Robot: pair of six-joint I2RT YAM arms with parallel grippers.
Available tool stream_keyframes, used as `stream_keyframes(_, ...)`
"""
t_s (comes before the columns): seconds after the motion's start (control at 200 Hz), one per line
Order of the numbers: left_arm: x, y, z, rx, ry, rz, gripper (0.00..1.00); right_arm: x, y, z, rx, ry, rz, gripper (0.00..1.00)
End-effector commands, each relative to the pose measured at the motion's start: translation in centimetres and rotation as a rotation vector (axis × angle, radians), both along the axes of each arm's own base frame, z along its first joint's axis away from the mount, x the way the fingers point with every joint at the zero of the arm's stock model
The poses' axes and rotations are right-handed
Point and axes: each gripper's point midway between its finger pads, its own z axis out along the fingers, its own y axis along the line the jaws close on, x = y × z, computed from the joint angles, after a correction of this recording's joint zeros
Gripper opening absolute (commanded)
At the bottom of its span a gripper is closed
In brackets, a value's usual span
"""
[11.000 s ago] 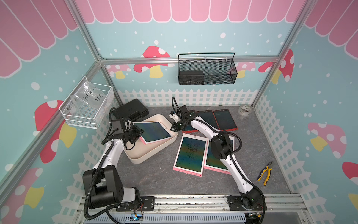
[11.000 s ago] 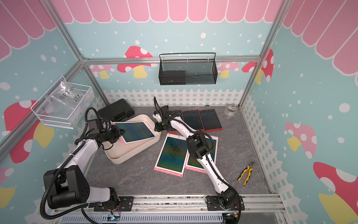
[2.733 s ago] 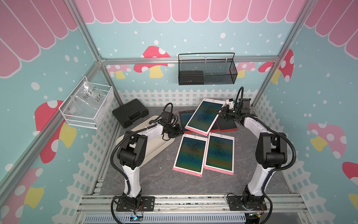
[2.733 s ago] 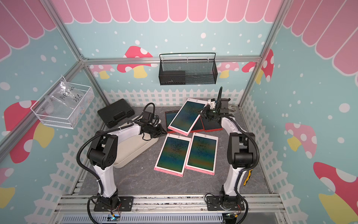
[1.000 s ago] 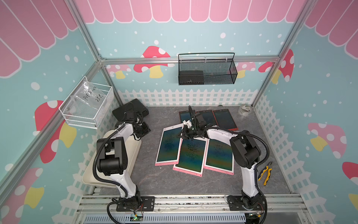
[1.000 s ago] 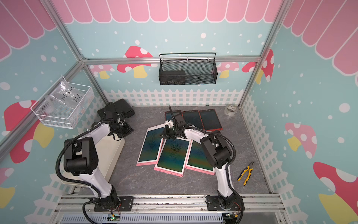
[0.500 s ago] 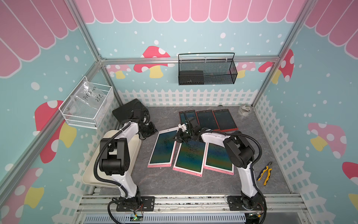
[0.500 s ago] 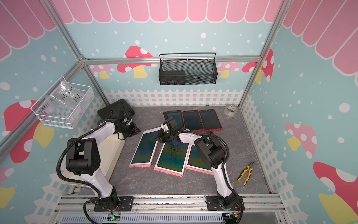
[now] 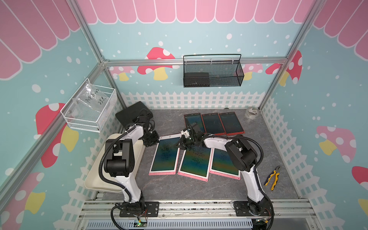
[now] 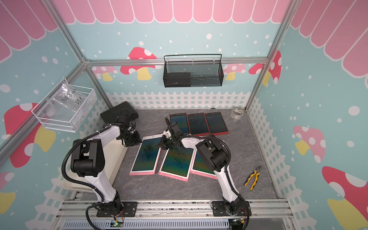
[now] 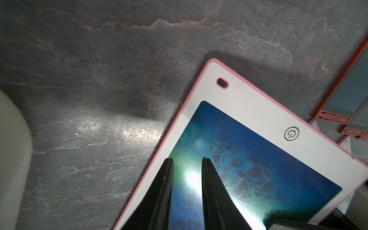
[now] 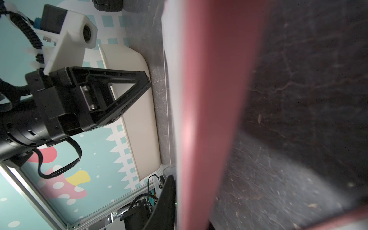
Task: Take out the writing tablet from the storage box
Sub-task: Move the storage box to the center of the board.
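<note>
Writing tablet [image 9: 164, 157] lies on the table [image 9: 169, 189] beside the storage box [image 9: 95, 179], long axis toward the robot, far end between 2 tools: right gripper [image 9: 180, 145] at its edge, closure indeterminable; left gripper [image 11: 187, 161] slightly parted, empty.

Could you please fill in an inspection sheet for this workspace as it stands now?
Surface: grey stone-look table, no spills seen.
Job's things: cream storage box at the left edge, no tablet seen inside; pink tablet out on the table, beside two more pink tablets.
Clutter: three red tablets, black case, pliers, tape roll.
Grippers: left gripper slightly open over the tablet; right gripper at its far corner, grip unclear.
Cables: black cable loops along both arms.
Surroundings: black mesh basket and white wire basket on mushroom-print walls.
</note>
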Motion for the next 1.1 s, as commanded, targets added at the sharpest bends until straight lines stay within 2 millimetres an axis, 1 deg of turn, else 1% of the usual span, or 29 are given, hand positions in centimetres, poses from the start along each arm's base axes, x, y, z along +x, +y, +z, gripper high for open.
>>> stream_keyframes(0.0, 0.1, 0.9, 0.2, 0.053, -0.008, -0.010, 0.28, -1.8, -1.2, -4.0, -0.098, 0.098, -0.009, 0.21)
stream_keyframes(0.07, 0.0, 1.3, 0.2, 0.059, -0.005, 0.002, 0.29, -2.0, -1.2, -4.3, -0.101, 0.102, -0.007, 0.23)
stream_keyframes(0.265, -0.7, 2.1, 0.0, 0.097, 0.022, 0.012, 0.30, -1.8, -0.9, -4.2, -0.108, 0.099, -0.013, 0.39)
stream_keyframes(0.425, -1.1, 2.8, -0.4, 0.109, 0.043, 0.012, 0.30, -1.7, -0.7, -3.9, -0.125, 0.094, -0.008, 0.45)
stream_keyframes(0.515, -1.6, 2.6, -1.3, 0.097, 0.095, -0.007, 0.29, -1.8, -0.5, -3.9, -0.130, 0.102, -0.008, 0.49)
stream_keyframes(0.61, -1.9, 2.7, -1.6, 0.100, 0.106, -0.007, 0.29, -1.8, -0.4, -4.0, -0.149, 0.104, -0.006, 0.51)
stream_keyframes(0.69, -2.0, 2.4, -1.7, 0.084, 0.109, -0.018, 0.29, -1.8, -0.1, -3.9, -0.178, 0.097, 0.008, 0.58)
stream_keyframes(0.74, -2.1, 2.4, -1.8, 0.079, 0.122, -0.023, 0.29, -1.8, 0.2, -3.9, -0.204, 0.094, 0.022, 0.66)
stream_keyframes(0.801, -2.2, 2.3, -2.0, 0.077, 0.133, -0.027, 0.29, -1.8, 0.5, -3.9, -0.230, 0.093, 0.031, 0.71)
stream_keyframes(0.941, -2.3, 2.6, -2.2, 0.078, 0.139, -0.022, 0.29, -2.5, 0.6, -4.5, -0.273, 0.114, 0.045, 0.74)
stream_keyframes(1.096, -2.6, 3.2, -2.6, 0.075, 0.156, -0.011, 0.29, -2.9, -0.2, -5.1, -0.314, 0.135, 0.030, 0.75)
